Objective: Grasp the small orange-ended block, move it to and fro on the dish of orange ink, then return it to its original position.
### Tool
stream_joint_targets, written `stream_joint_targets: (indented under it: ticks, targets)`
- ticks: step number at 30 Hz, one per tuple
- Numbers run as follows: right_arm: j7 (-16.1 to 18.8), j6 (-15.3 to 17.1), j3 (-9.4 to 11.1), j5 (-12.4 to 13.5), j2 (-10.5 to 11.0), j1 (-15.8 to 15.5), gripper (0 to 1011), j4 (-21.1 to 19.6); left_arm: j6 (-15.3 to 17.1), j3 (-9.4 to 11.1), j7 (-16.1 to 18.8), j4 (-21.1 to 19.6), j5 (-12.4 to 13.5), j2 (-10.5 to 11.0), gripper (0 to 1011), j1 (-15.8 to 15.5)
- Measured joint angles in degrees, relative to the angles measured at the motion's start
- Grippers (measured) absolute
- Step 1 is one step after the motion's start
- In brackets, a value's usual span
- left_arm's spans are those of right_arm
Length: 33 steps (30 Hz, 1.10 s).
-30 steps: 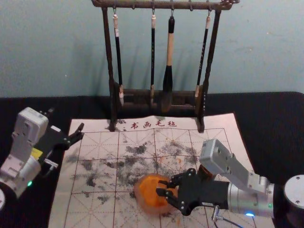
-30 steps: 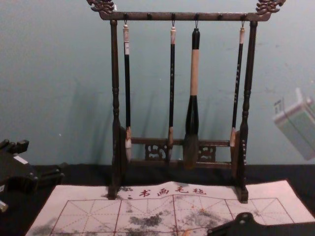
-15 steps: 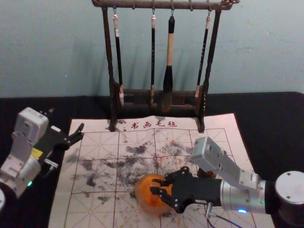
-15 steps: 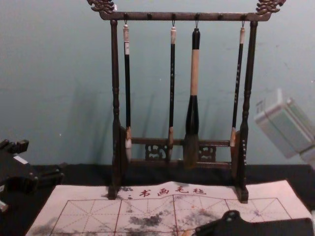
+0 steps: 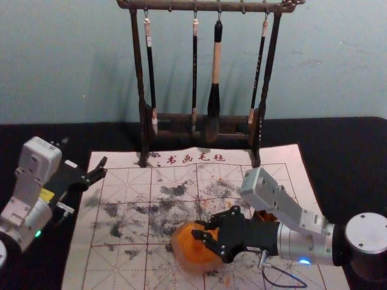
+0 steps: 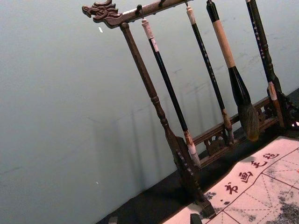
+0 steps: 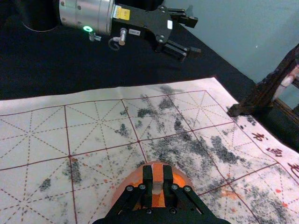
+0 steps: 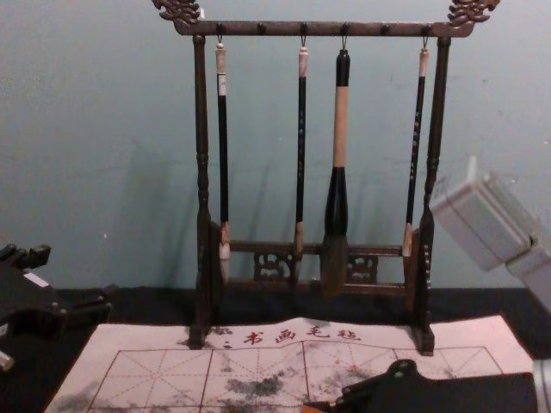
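Right pincer [image 5: 199,229], lower centre, clamped on block [image 7: 158,173] over dish [image 5: 188,263]. Block appears light, stiff, possibly ink-slippery; grip flat sides. Left pincer [image 5: 84,153], left edge, wide.

Wears a silver cuff [image 5: 295,241] and blue light [image 5: 305,261] on the right arm [image 5: 364,234], a green light [image 7: 88,29] and yellow label [image 7: 123,14] on the left arm [image 5: 30,219]. Carries 2 boxy grey housings [image 5: 260,188], a dark cable [image 5: 289,286], a black right gripper [image 5: 198,229] with round screws [image 7: 174,186].
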Motion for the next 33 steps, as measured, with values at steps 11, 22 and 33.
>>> stream_joint_targets:
  ticks: [11, 22, 33]
  targets:
    - [-0.50, 0.05, 0.86, -0.09, 0.26, -0.08, 94, 0.48, 0.00, 0.00, 0.00, 0.00, 0.00, 0.00, 1001, 0.00]
    - [-0.89, 0.55, 2.73, 0.91, 2.28, -1.62, 95, -1.44, 0.00, 0.00, 0.00, 0.00, 0.00, 0.00, 1001, 0.00]
    - [0.52, 0.60, 2.95, 2.03, 4.68, -3.63, 95, -4.40, 0.00, 0.00, 0.00, 0.00, 0.00, 0.00, 1001, 0.00]
